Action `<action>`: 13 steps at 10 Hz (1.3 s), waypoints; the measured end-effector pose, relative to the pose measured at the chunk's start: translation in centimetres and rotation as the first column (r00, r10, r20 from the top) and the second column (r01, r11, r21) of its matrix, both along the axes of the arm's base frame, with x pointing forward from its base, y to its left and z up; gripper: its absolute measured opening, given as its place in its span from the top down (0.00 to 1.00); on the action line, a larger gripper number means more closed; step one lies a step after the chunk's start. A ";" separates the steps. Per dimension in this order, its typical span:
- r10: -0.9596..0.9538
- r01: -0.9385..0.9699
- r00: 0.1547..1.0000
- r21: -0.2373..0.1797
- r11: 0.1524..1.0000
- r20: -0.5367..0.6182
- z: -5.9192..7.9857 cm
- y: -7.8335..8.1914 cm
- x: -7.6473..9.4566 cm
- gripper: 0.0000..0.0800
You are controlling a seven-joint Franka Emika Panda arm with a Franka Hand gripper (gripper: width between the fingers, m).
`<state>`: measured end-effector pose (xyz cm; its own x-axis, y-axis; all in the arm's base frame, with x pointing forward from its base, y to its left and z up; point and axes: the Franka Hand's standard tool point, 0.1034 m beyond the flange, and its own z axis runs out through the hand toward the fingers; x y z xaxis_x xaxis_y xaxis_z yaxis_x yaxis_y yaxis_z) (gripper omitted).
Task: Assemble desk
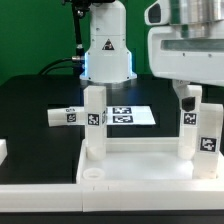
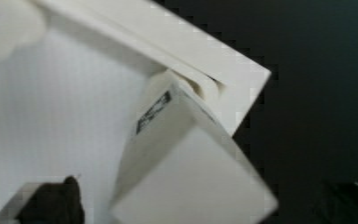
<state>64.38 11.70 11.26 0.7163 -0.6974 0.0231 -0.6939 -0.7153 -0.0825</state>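
- Exterior view, item one: desk top (image 1: 140, 165), a white rimmed tray, lies in the foreground on the black table (image 1: 30, 110).
- Two legs stand upright in its far corners: the far-left leg (image 1: 94, 120) and the right-hand leg (image 1: 198, 135) on the exterior view's right, both tagged.
- An empty round socket (image 1: 93, 175) shows at the front corner on the exterior view's left.
- A third leg (image 1: 66, 116) lies flat on the table, just behind the tray.
- The gripper (image 1: 188, 98) sits just above the near-right leg, jaws spread wide and holding nothing.
- Wrist view: tagged leg (image 2: 176, 130) against a tray corner; whether it sits fully home cannot be told.
- Handling note: judged best to lift straight up clear of the leg, then fetch the lying leg.
- The marker board (image 1: 135, 115) lies beyond.
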 end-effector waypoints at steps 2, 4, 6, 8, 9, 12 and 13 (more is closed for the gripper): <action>0.150 -0.149 0.988 -0.026 0.989 0.036 -0.3 -0.2 0.2 0.19; 0.122 -0.121 0.992 -0.022 0.992 0.035 -0.3 -0.2 0.2 0.30; 0.049 -0.049 0.998 -0.006 0.999 0.032 -0.4 -0.4 0.2 0.53; -0.149 0.149 0.989 0.013 0.989 0.009 -0.4 -1.5 0.1 0.64; -0.293 0.294 0.956 0.037 0.955 -0.008 -0.5 -1.7 0.0 0.64; -0.630 0.633 0.774 0.091 0.769 -0.061 -0.6 -1.3 -0.4 0.64; -0.667 0.670 0.742 0.091 0.736 -0.068 -0.6 -1.3 -0.4 0.64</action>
<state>63.94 10.38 10.68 0.0637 -0.9940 -0.0892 -0.9935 -0.0547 -0.0998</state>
